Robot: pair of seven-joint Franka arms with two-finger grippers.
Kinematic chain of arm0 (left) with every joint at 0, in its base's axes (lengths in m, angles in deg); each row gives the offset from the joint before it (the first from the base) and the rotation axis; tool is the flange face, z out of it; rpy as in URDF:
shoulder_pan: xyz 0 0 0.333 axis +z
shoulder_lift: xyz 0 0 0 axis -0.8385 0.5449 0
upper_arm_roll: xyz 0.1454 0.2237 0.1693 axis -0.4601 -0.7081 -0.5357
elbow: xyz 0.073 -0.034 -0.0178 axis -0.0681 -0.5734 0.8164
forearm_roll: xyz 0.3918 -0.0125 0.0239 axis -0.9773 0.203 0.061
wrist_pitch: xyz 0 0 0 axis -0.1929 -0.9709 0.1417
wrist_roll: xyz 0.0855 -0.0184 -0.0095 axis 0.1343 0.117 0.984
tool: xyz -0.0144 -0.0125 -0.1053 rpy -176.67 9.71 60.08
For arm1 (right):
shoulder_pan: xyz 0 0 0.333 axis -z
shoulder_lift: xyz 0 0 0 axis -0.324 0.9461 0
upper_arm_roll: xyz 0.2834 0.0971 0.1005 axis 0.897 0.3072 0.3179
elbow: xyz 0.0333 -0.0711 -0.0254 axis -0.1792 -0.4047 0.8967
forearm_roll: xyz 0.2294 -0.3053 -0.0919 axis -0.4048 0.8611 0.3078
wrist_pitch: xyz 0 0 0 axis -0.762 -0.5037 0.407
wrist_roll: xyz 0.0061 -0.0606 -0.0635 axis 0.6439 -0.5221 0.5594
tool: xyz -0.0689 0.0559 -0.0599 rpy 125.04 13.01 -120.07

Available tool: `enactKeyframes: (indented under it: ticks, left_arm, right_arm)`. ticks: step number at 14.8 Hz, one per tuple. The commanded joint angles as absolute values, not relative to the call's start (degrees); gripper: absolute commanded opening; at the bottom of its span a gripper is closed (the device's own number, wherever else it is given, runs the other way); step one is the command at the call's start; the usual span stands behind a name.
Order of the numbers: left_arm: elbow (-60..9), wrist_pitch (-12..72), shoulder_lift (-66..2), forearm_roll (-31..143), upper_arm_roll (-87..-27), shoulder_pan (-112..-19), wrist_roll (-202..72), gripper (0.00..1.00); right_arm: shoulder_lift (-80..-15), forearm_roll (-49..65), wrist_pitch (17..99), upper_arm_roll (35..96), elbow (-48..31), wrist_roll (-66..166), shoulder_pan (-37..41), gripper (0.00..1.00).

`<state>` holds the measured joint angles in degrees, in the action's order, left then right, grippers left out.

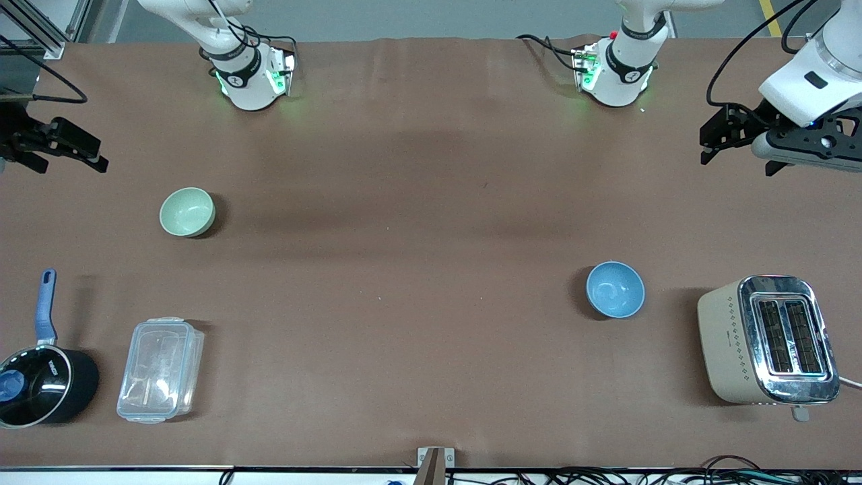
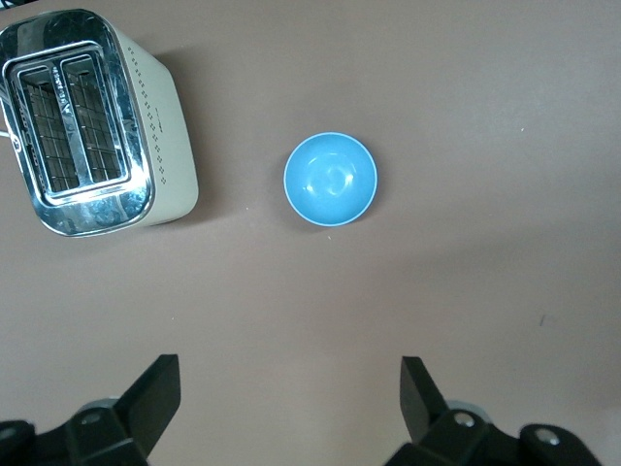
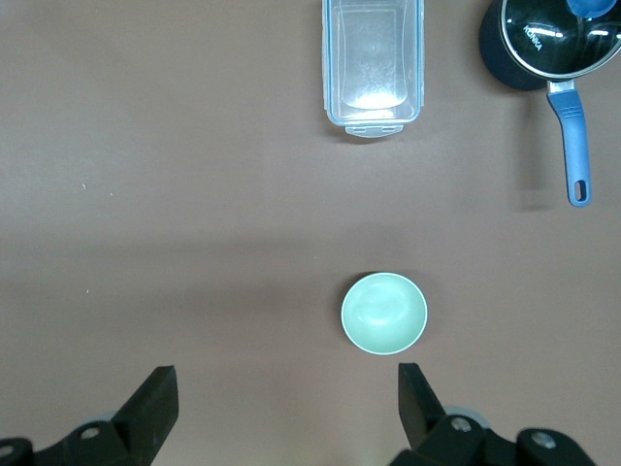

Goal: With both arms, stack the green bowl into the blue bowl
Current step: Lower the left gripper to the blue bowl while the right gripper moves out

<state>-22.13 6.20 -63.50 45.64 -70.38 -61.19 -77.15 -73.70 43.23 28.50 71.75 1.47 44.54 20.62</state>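
Note:
The pale green bowl point(image 1: 187, 212) stands upright and empty on the brown table toward the right arm's end. It also shows in the right wrist view point(image 3: 384, 313). The sky-blue bowl point(image 1: 615, 289) stands upright and empty toward the left arm's end, beside the toaster, and shows in the left wrist view point(image 2: 330, 180). My right gripper point(image 1: 71, 158) hangs open and empty high over the right arm's end of the table, apart from the green bowl; its own view shows it too point(image 3: 287, 388). My left gripper point(image 1: 715, 138) hangs open and empty high over the left arm's end, also in its own view point(image 2: 291, 388).
A beige and chrome toaster point(image 1: 768, 340) stands beside the blue bowl at the left arm's end. A clear lidded plastic box point(image 1: 160, 370) and a black saucepan with a blue handle point(image 1: 40, 384) lie nearer the front camera than the green bowl.

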Motion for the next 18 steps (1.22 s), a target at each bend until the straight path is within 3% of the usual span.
enactKeyframes:
  ticks: [1, 6, 13, 18]
  left_arm:
    - [-19.90, 4.74, -62.09, 46.72, -70.64, -61.20, -77.72, 1.00]
    - [-14.80, 4.74, -54.64, 45.40, -71.42, -60.59, -78.42, 1.00]
    - [-17.96, 21.42, -41.37, 45.23, -71.61, -58.48, -78.07, 1.00]
    - [-17.88, 26.88, -30.65, 42.41, -71.61, -56.72, -77.63, 1.00]
  right_arm:
    - [-73.05, 43.47, 28.07, 72.10, 2.16, 44.22, 21.28, 1.00]
    - [-73.05, 43.38, 27.54, 72.10, 2.16, 43.70, 21.36, 1.00]
    - [-72.43, 43.21, 27.62, 72.19, 1.81, 43.25, 21.63, 1.00]
    - [-73.30, 43.12, 34.54, 72.10, -8.89, 46.84, 25.14, 1.00]
